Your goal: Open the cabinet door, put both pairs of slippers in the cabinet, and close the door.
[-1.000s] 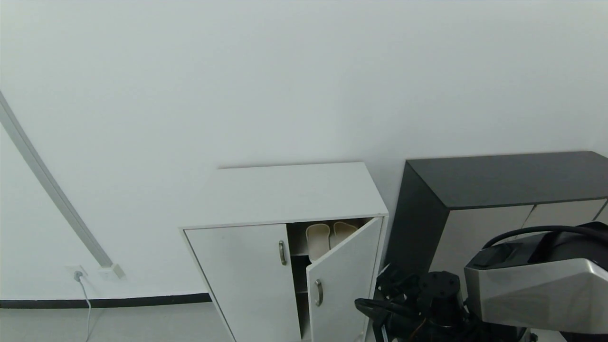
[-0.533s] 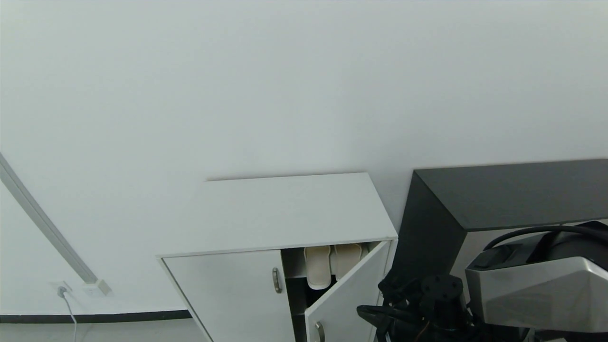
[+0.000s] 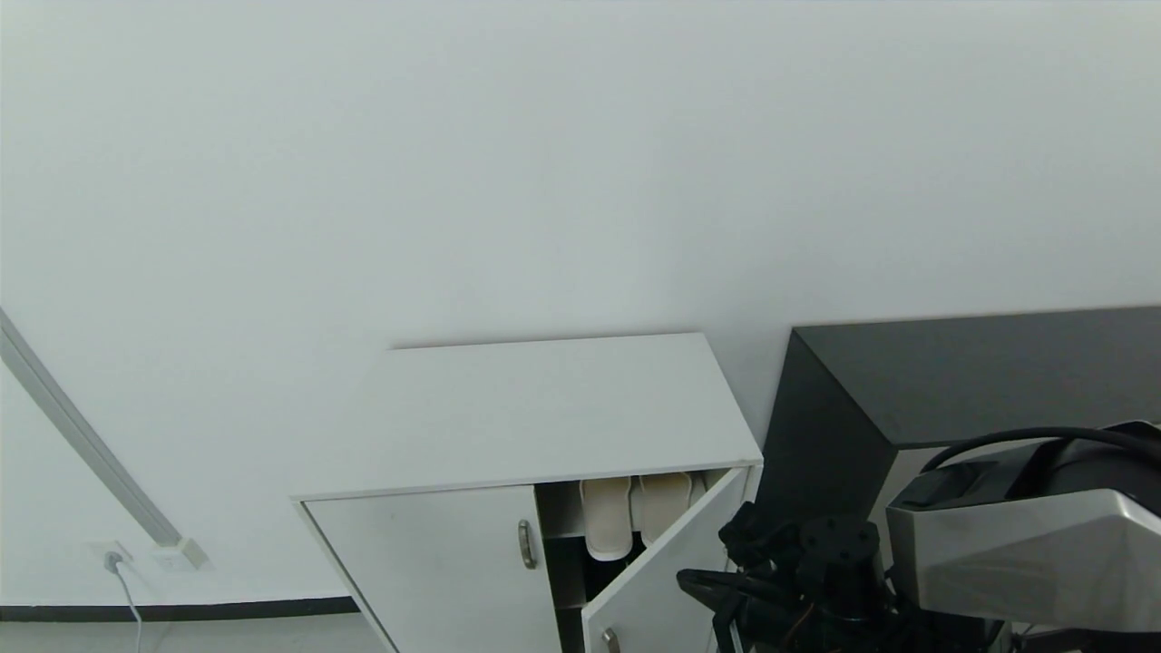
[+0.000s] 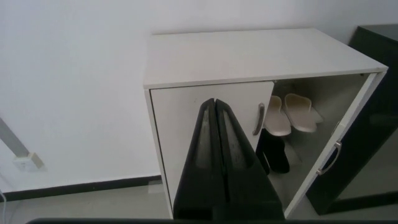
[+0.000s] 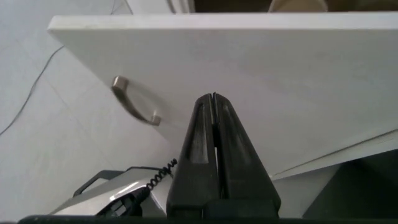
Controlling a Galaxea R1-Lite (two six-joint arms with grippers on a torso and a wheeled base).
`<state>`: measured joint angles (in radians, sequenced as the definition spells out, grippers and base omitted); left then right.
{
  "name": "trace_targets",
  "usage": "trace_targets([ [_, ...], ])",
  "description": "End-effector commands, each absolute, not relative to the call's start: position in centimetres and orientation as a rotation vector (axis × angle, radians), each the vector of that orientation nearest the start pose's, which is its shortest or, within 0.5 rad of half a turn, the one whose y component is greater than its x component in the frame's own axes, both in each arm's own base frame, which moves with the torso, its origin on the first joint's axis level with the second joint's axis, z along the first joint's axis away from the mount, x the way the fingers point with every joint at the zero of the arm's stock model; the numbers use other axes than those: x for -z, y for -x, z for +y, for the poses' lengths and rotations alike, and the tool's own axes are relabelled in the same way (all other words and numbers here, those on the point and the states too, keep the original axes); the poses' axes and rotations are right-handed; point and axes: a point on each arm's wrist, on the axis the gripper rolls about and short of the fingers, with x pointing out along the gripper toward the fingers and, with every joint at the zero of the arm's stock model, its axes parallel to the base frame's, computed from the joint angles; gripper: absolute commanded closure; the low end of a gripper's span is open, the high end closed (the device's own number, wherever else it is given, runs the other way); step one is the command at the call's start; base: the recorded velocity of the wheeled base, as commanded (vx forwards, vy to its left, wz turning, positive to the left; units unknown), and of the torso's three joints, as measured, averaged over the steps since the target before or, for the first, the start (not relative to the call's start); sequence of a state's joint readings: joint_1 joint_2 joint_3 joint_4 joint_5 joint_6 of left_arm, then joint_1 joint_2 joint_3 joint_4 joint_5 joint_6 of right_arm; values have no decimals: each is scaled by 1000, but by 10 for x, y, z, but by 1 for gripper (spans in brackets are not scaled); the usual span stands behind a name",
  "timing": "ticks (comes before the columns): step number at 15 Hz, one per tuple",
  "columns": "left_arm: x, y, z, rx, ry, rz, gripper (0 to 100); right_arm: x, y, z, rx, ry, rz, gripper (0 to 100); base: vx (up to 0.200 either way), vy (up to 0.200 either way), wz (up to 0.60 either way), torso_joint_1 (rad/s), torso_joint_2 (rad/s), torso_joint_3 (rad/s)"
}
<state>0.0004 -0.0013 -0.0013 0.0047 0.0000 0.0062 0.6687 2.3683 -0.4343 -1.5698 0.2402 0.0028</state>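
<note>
The white cabinet [image 3: 544, 408] is a flat-topped box with crisp square edges and a smooth matt finish, its back against the plain wall [image 3: 580, 181]. Its left door [image 3: 435, 571] lies flush with the front. Its right door [image 3: 671, 562] stands ajar, swung out on the hinge at the cabinet's right edge, leaving a wedge-shaped gap in the middle of the front. Inside, on the cabinet's upper shelf, a pair of pale slippers [image 3: 608, 517] lies side by side, their rounded ends at the shelf's front lip. A black pair [image 4: 273, 152] stands on the shelf below. A dark sideboard [image 3: 907, 381] with a hard straight corner stands just beside the cabinet's right wall, so the swung door has little room on that side. The left gripper [image 4: 215, 101], black and tapered, hangs in front of the cabinet's left door with its fingers pressed together. The right gripper [image 5: 213, 95], also pressed together, points at the right door's smooth outer face beside the curved metal handle [image 5: 134, 102]; I cannot tell whether it touches.
</note>
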Motion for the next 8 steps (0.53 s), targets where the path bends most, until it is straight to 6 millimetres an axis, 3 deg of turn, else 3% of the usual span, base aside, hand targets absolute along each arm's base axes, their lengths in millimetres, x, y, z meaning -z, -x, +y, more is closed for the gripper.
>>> trace_targets([
  [1, -75, 23, 0, -2, -6, 3, 100, 15, -251, 205, -897, 71, 348, 100, 0, 0, 0, 0, 0, 0],
  [8, -75, 23, 0, -2, -5, 3, 100, 18, -269, 211, -879, 56, 299, 100, 0, 0, 0, 0, 0, 0],
])
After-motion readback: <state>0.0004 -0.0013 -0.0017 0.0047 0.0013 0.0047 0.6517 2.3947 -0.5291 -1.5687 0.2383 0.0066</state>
